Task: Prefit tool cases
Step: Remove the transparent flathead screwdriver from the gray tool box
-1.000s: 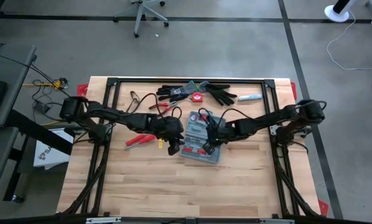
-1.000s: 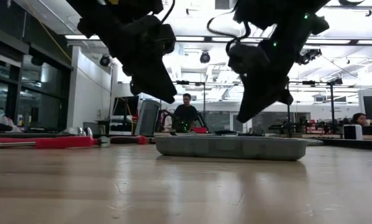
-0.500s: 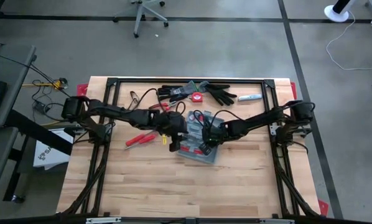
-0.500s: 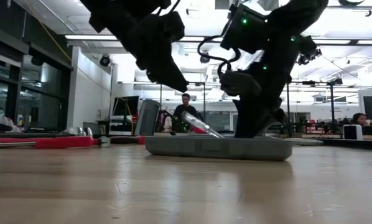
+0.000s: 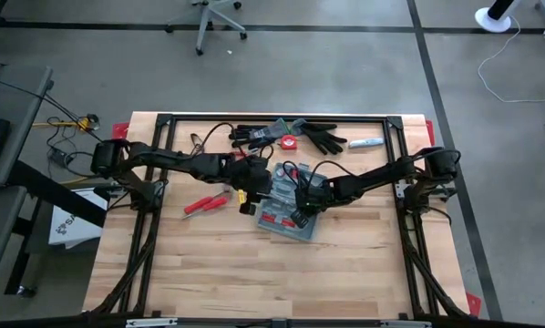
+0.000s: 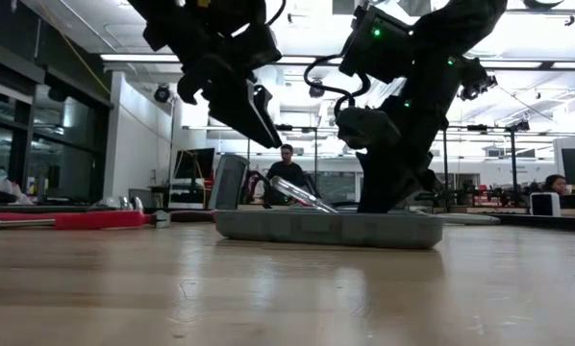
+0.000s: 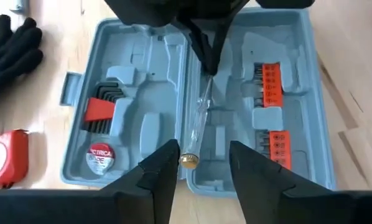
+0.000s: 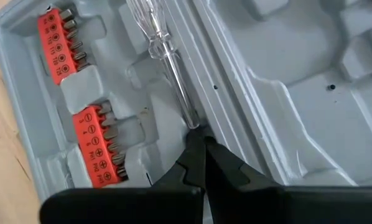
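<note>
From above, the tool case [image 5: 289, 206] lies open mid-table, both arms meeting over it, detail lost under the dark links. The left wrist view opens it up: the left gripper [image 7: 197, 163] hangs over the case's near edge, fingers apart, with the brass end of a clear-handled screwdriver [image 7: 197, 127] just ahead between them. Beyond it, hex keys [image 7: 102, 109] and a tape roll [image 7: 100, 157]. The right wrist view shows the right gripper [image 8: 197, 134] pinched together on the screwdriver's shaft at the centre ridge, orange bit racks [image 8: 80, 93] beside it. From table height, the screwdriver slants up out of the case.
</note>
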### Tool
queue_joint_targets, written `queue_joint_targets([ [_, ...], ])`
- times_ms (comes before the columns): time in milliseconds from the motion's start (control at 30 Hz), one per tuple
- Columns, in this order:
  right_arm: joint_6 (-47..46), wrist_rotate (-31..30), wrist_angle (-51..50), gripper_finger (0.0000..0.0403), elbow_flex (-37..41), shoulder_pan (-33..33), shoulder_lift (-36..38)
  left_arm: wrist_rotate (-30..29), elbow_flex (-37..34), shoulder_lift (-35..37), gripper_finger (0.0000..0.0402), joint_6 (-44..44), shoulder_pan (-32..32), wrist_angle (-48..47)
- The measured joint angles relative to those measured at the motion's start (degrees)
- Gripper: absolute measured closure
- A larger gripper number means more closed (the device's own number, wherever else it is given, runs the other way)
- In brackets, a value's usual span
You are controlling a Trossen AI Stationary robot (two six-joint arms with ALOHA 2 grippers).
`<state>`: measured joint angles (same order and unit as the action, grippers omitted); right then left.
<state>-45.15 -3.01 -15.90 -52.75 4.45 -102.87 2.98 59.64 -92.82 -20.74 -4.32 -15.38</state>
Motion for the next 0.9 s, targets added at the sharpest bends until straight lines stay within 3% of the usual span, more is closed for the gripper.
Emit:
queue_joint_targets([
  [300, -0.9, 0.6, 0.8, 0.0403, 0.1, 0.0, -0.1, 5.1, 7.6, -9.6, 0.0221, -1.5, -1.0, -3.0],
  [467, -1.3, 0.7, 0.8, 0.0403, 0.1, 0.0, -0.1, 7.7, 15.0, -16.4, 0.0218, -3.1, -1.0, -13.1],
  [633, -1.3, 0.7, 0.9, 0.0403, 0.1, 0.0, -0.1, 5.4, 18.2, -19.7, 0.0218, -5.4, -0.9, -16.7],
  [767, -1.4, 0.7, 0.9, 0.0403, 0.1, 0.0, -0.1, 3.5, 18.6, -20.4, 0.0238, -5.1, -0.9, -15.6],
  [900, -1.4, 0.7, 0.9, 0.0403, 0.1, 0.0, -0.1, 1.2, 18.6, -20.4, 0.0287, -5.0, -0.9, -15.3],
])
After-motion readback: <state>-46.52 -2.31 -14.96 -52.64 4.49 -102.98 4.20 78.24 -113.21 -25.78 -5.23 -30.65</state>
